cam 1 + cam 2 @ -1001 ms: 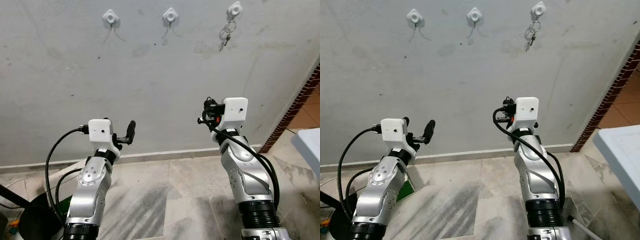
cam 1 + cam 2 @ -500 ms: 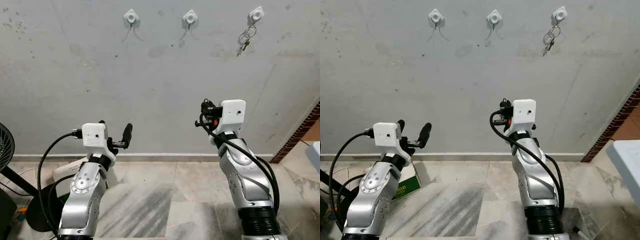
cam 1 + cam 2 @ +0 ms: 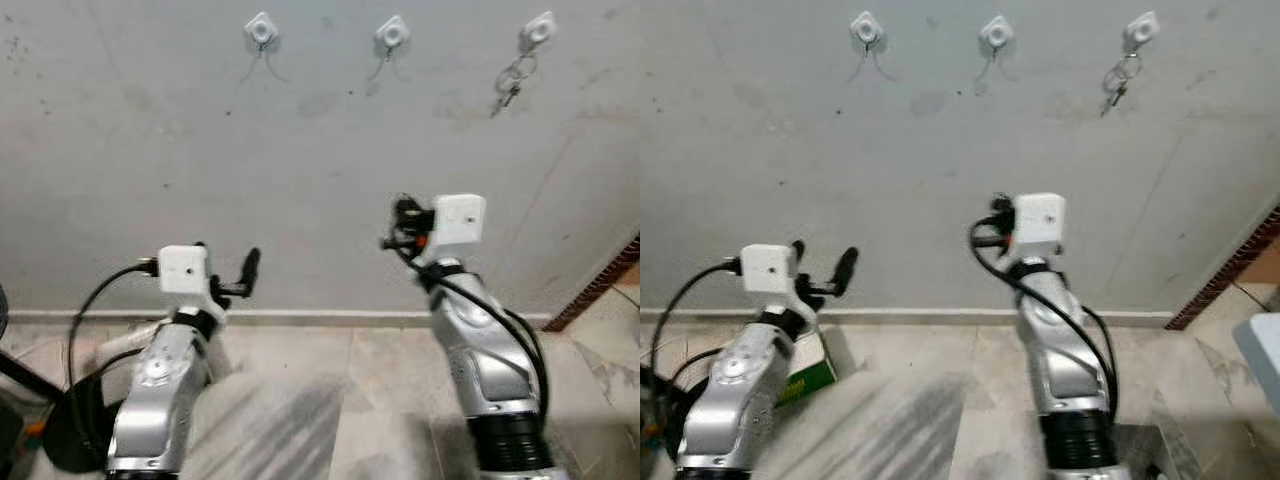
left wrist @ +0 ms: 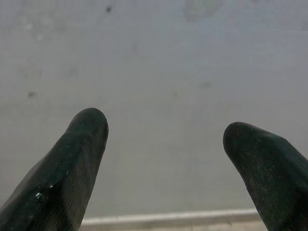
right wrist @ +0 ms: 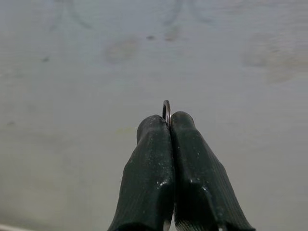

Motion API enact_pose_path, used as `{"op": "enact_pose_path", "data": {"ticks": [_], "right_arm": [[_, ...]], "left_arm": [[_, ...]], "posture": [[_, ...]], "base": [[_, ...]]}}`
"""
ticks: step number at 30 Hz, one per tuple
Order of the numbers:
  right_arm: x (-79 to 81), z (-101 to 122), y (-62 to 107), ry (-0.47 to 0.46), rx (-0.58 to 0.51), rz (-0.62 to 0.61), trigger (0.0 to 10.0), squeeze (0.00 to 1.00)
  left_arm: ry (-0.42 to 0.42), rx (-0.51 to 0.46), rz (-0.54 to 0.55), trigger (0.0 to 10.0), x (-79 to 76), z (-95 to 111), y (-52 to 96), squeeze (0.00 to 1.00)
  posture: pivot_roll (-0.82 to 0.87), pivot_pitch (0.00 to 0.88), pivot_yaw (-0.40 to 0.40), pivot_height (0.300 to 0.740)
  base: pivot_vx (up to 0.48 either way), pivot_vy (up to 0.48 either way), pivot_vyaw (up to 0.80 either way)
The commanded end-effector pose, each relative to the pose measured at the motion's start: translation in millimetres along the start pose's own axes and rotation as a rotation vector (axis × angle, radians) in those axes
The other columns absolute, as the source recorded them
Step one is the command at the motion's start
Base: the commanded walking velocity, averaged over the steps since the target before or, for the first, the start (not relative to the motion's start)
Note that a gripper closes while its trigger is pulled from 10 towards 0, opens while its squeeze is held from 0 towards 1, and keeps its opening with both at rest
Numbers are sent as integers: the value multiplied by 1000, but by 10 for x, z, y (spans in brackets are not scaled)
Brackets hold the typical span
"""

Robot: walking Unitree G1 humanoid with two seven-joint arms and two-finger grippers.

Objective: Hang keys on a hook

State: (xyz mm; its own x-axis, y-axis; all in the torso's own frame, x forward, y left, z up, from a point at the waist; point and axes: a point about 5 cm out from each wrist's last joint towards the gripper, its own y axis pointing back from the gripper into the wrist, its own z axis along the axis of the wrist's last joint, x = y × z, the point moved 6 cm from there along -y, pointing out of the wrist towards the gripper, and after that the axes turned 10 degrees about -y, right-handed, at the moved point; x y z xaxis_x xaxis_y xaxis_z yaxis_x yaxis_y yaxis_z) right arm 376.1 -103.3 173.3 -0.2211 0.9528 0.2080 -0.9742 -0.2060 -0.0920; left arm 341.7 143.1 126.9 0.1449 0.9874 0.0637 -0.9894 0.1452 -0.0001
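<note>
**Key ring pinched at the wall, hooks overhead**

A metal key ring [image 5: 166, 111] is clamped edge-on between the pressed-together fingertips of the right gripper [image 5: 169, 121], raised before the grey wall [image 3: 300, 150]. Along the wall's top edge three white hooks are seen: the left hook [image 3: 260, 29] and middle hook [image 3: 391, 33] bare, the right hook [image 3: 538, 28] already carrying a bunch of keys [image 3: 507, 82]. The left gripper [image 4: 163, 130] is held wide apart, gripping nothing, low toward the skirting.

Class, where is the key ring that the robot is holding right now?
The key ring is pinched between the right gripper's shut fingers, held up facing the grey wall.
</note>
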Motion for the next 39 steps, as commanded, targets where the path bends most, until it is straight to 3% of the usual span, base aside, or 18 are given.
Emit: {"op": "enact_pose_path", "data": {"ticks": [1, 39], "right_arm": [[-21, 103, -25, 2, -29, -13, 10000, 0], [14, 81, -46, -2, -30, -8, 10000, 0]], "left_arm": [[-10, -5, -17, 10000, -29, 28, 6, 0], [-34, 17, -32, 10000, -41, -2, 22, 0]], "posture": [[17, 62, 57, 740], [36, 56, 66, 740]], "base": [[345, 0, 0], [323, 0, 0]]}}
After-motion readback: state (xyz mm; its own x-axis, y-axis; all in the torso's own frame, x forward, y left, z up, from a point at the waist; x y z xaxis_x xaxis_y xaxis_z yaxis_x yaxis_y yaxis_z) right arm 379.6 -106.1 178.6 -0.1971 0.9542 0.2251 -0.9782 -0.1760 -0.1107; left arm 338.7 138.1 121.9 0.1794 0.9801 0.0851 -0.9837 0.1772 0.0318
